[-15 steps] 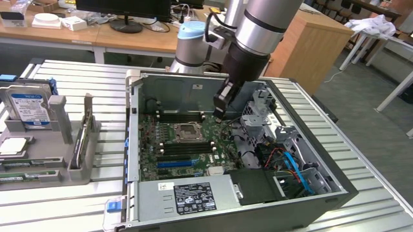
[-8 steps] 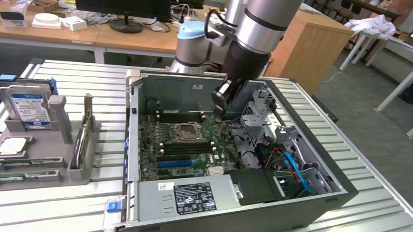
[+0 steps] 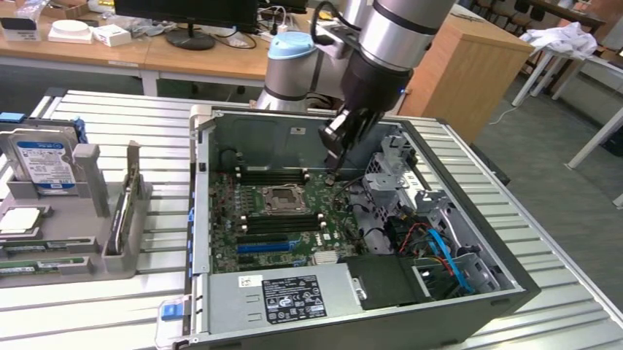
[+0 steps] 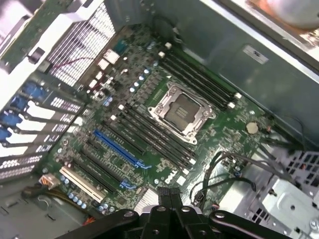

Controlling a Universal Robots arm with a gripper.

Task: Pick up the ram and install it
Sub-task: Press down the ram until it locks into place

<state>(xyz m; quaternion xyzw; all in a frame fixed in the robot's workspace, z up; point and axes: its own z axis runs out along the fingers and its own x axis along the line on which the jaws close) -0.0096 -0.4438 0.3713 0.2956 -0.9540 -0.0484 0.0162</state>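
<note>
Slatted metal table [image 3: 545,240], open PC case [image 3: 282,138] | gripper [image 3: 334,173] closed tight, hanging well above the motherboard [image 4: 149,124] | ram [image 3: 39,267] lies flat in grey tray [image 3: 115,264], well clear of the gripper

The exterior view looks down from high up and a little way off, at a slant across a slatted table [image 3: 107,310] onto an open computer case [image 3: 277,135], with the arm [image 3: 389,44] reaching in from the far side. The wrist view looks into that case from above, facing down past the gripper [image 4: 169,196] onto the circuit board [image 4: 124,144]. Both views share this board and its square processor socket [image 3: 281,196].
</note>
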